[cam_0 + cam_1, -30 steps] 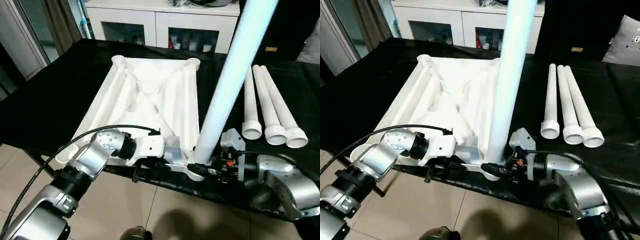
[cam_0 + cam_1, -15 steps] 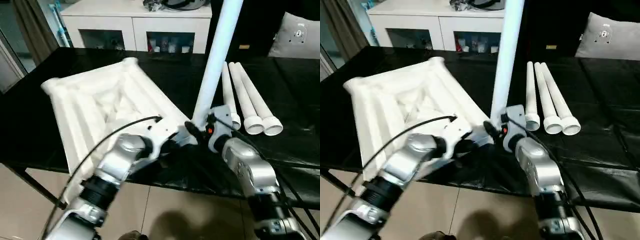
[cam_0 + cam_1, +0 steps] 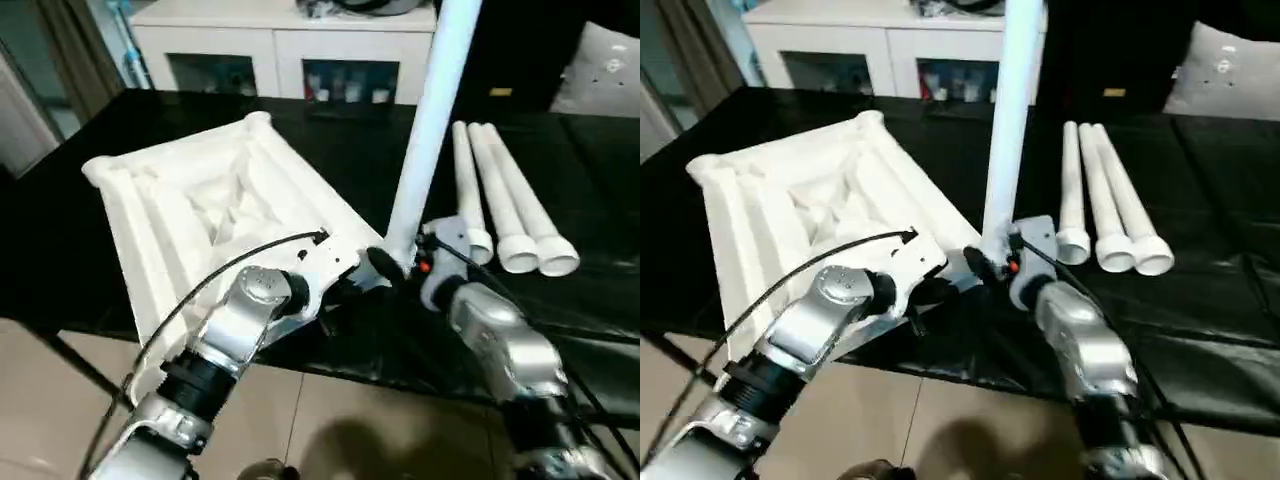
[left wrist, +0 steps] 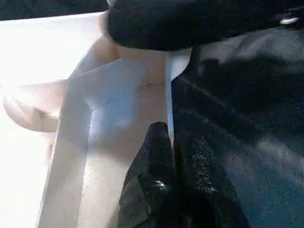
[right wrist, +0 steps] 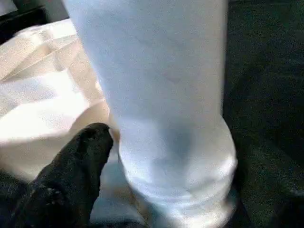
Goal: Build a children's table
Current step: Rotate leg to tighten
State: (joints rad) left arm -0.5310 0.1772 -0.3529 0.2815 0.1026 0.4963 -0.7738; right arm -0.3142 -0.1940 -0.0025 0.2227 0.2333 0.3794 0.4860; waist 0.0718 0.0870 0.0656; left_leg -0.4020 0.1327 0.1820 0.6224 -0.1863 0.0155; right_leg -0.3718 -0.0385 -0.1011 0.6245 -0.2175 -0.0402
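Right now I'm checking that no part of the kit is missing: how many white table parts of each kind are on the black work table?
Tabletop, underside up: 1
Leg standing upright at the tabletop's near corner: 1
Legs lying side by side on the black work table: 3
Total: 5 parts

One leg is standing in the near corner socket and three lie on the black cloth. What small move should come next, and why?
Probably close the right gripper on the upright leg again to go on fastening it: the leg stands in the tabletop's corner socket, one black finger beside its base.
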